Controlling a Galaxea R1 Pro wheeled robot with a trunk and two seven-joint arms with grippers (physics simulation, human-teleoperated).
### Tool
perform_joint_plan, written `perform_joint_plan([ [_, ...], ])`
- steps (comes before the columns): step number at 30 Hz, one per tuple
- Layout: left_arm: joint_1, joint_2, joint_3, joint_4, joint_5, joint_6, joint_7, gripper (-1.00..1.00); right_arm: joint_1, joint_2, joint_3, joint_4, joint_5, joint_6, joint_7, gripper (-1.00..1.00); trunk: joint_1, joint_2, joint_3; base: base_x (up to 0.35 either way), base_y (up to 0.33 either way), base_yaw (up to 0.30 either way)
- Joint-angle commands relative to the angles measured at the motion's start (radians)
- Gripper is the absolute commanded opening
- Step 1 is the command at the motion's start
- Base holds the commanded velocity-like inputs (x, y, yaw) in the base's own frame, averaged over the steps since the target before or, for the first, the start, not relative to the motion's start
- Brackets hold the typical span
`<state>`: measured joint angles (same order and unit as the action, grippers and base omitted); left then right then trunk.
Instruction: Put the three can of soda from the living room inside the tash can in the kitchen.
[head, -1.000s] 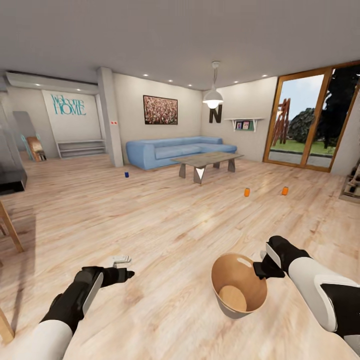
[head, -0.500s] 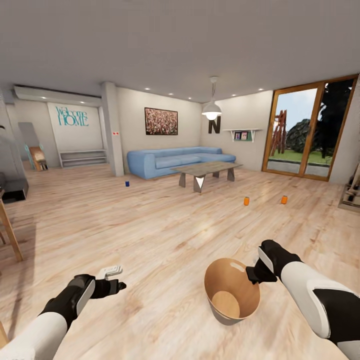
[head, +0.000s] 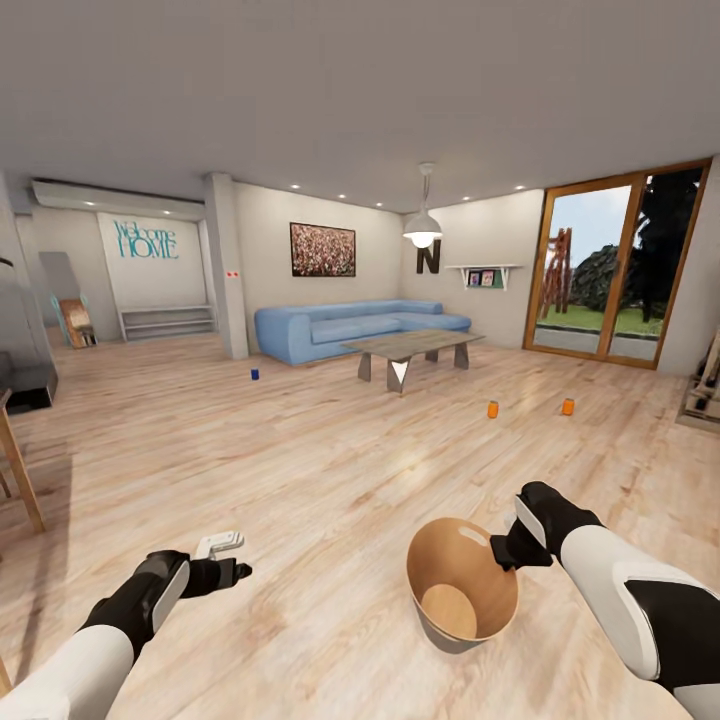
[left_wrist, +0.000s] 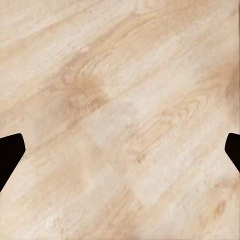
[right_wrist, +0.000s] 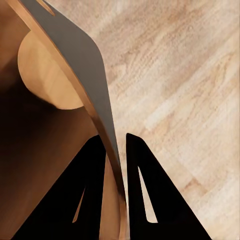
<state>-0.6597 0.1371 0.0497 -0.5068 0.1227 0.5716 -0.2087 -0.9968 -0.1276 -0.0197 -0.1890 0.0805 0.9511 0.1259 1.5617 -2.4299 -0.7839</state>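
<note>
while the right tool (head: 503, 549) pinches the empty trash can (head: 455, 570) rim, left tool (head: 222, 560) spread, three soda cans (head: 493, 409) wait on the floor (head: 300, 450).

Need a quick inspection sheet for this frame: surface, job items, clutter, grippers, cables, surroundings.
Surface: light wood plank floor.
Job's things: blue can upright on the floor near the sofa; two orange cans upright on the floor, apart, right of the low table. Bin held off the floor, tilted, nothing inside it.
Clutter: nothing seen.
Grippers: right gripper pinches the bin's rim, one finger inside and one outside the wall; left gripper open over the floor, holding nothing.
Cables: nothing seen.
Surroundings: glass doors, hanging lamp, wall picture.
</note>
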Motion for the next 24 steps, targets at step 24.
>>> perform_joint_plan([
  [24, 0.002, 0.000, -0.004, -0.015, -0.004, -0.117, -0.014, 1.00, 0.036, 0.035, -0.012, 0.004, -0.018, 0.002, 0.002, -1.00, 0.000, 0.000, 0.000, 0.200, 0.000, 0.000],
])
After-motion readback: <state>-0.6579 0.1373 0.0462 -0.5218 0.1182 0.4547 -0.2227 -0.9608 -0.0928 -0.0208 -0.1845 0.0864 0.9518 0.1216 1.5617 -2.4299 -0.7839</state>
